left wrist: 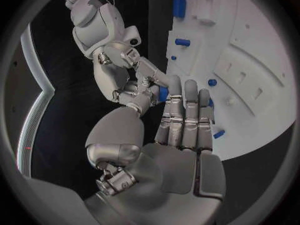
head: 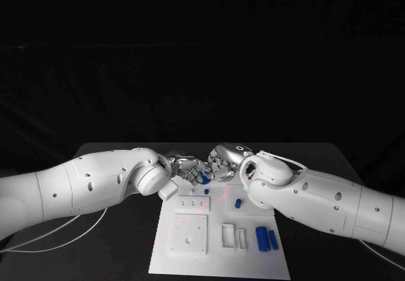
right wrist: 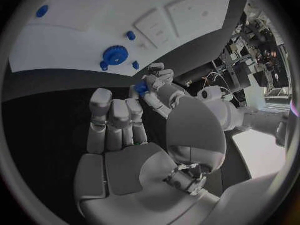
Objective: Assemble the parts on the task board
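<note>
Both hands meet over the far end of the white task board (head: 221, 260). A small blue part (head: 205, 180) sits between their fingertips. In the left wrist view the blue part (left wrist: 164, 94) lies against my left hand's (left wrist: 181, 135) fingers, with my right hand's (left wrist: 128, 77) fingers reaching onto it. In the right wrist view the same part (right wrist: 142, 88) sits at the fingertips of my right hand (right wrist: 125, 135), and my left hand's (right wrist: 164, 82) fingers close on it from the other side. Both hands (head: 187, 167) (head: 221, 164) seem to pinch it.
Two blue pegs (head: 263, 239) (head: 273, 239) lie side by side near the board's right edge. A short blue piece (head: 238, 203) and a small one (head: 206, 191) sit farther up. A blue gear (right wrist: 114, 55) rests on the board. Raised white blocks (head: 191, 233) occupy its left half.
</note>
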`<state>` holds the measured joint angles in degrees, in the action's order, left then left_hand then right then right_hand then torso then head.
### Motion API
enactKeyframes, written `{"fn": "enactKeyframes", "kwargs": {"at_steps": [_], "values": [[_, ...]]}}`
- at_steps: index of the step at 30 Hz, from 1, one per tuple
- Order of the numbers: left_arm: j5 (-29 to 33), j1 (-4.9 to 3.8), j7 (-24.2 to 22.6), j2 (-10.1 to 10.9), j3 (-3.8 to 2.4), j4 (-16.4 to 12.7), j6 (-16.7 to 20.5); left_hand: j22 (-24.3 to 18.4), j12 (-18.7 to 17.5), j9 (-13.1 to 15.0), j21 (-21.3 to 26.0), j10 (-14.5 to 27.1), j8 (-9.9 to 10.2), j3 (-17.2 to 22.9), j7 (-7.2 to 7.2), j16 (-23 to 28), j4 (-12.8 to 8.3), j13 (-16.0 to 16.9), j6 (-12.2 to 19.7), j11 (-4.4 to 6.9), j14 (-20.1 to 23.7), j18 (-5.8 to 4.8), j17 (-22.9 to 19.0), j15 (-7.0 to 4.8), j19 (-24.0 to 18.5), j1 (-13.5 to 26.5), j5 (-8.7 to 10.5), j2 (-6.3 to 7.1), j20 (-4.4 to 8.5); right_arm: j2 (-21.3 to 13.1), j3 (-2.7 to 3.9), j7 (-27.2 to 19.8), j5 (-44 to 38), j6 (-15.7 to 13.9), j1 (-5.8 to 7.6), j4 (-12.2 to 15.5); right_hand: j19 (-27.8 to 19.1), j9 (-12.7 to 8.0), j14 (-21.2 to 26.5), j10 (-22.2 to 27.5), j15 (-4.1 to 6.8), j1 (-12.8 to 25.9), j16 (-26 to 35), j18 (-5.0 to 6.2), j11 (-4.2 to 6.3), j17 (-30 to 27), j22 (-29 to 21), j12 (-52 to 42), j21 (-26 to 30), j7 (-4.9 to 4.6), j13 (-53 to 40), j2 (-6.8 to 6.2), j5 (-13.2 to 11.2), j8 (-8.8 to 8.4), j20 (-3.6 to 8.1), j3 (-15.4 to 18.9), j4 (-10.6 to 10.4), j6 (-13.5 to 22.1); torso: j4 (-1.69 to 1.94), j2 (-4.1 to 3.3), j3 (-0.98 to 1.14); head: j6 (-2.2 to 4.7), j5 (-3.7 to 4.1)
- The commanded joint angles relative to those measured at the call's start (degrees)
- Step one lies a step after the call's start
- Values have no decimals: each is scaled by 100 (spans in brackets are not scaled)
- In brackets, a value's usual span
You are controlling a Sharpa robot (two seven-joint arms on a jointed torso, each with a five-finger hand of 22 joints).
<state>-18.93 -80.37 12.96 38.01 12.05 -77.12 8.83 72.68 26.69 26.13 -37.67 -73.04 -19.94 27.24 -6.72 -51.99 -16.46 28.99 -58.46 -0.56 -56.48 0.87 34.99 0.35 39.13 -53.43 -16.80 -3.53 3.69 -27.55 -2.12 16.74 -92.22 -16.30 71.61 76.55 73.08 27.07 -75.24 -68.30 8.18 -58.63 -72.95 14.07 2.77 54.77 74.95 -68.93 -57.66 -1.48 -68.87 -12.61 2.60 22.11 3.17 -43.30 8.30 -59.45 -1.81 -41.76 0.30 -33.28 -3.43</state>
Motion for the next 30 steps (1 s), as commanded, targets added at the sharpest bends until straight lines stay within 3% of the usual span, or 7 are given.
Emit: {"fn": "enactKeyframes", "kwargs": {"at_steps": [1, 15, 18, 22, 24, 26, 30], "values": [[-87, -5, -11, 15, -6, -6, -110, 38, 173, 104, -29, 175, -37, 28, 203, -104, 15, 88, -290, 75, 30, -87, 5, -42, 12, 79, 0, 1, 107, -34, -6, 57, -19, 128, -6, -51, 12, 5, -4, -19, 34, -59, 30, 93, -19, -4, 36, 22, 14, -223, 0, -16, 21, 36, 32, 1, -28, -250, 1, 0, 3, -3, 0], [-195, 1, -36, 20, -6, 0, -10, 143, 664, 225, -158, 214, -122, 47, 290, -475, 14, 259, -490, 174, -11, -87, 2, -143, 119, 134, -127, 35, 194, -47, -8, -59, 155, 73, -6, -113, -10, -3, 2, 163, 17, -65, 42, 93, -41, -10, 41, 196, 21, -248, 140, -88, 20, -6, 20, 70, 3, -183, -4, 3, 1, 4, -6], [-234, 1, -39, 26, -6, 0, 9, 172, 748, 251, -202, 216, -132, 48, 302, -550, 12, 281, -514, 192, -21, -87, 0, -166, 157, 136, -114, 29, 223, -52, -9, -127, 233, -12, -6, -143, -46, -33, 17, 354, -28, 17, 63, 93, -93, -19, 43, 363, 37, -304, 258, -232, 21, -91, 7, 243, 30, -36, -7, 4, 2, 6, -3], [-272, 1, -44, 36, -6, 4, 73, 217, 876, 284, -263, 205, -143, 44, 318, -667, 10, 317, -546, 223, -40, -87, 5, -200, 196, 134, -104, 28, 258, -70, -11, -212, 351, -151, -6, -161, -119, -66, 63, 485, -89, 119, 112, 93, -164, -35, 39, 434, 82, -372, 270, -318, 19, -194, -3, 510, 59, 147, -2, 2, 3, 3, -8], [-313, 2, -48, 41, -6, 8, 103, 241, 947, 300, -293, 213, -142, 43, 323, -730, 9, 337, -554, 236, -37, -87, 6, -218, 204, 133, -101, 27, 275, -91, -11, -275, 443, -250, -6, -170, -182, -121, 117, 568, -140, 200, 144, 93, -223, -40, 38, 457, 116, -438, 266, -368, 13, -335, -2, 696, 96, 403, 1, 1, 2, 7, -4], [-320, 4, -46, 44, -6, 11, 121, 258, 989, 311, -312, 223, -143, 45, 327, -766, 5, 347, -561, 242, -29, -87, 4, -226, 206, 126, -103, 27, 285, -127, -12, -324, 493, -356, -6, -174, -260, -172, 180, 666, -236, 213, 171, 93, -312, -35, 35, 470, 164, -541, 260, -363, 23, -473, 10, 872, 157, 664, 2, 1, 0, 5, -3], [-402, 6, -45, 74, -5, 7, 142, 311, 1150, 342, -396, 221, -141, 39, 339, -910, 5, 390, -582, 274, -39, -87, 8, -265, 242, 120, -125, 37, 324, -247, -12, -404, 577, -543, -6, -163, -324, -208, 243, 752, -296, 205, 196, 93, -386, -28, 30, 484, 211, -613, 276, -376, 23, -578, 15, 995, 174, 873, 2, 2, -1, 5, -11]]}}
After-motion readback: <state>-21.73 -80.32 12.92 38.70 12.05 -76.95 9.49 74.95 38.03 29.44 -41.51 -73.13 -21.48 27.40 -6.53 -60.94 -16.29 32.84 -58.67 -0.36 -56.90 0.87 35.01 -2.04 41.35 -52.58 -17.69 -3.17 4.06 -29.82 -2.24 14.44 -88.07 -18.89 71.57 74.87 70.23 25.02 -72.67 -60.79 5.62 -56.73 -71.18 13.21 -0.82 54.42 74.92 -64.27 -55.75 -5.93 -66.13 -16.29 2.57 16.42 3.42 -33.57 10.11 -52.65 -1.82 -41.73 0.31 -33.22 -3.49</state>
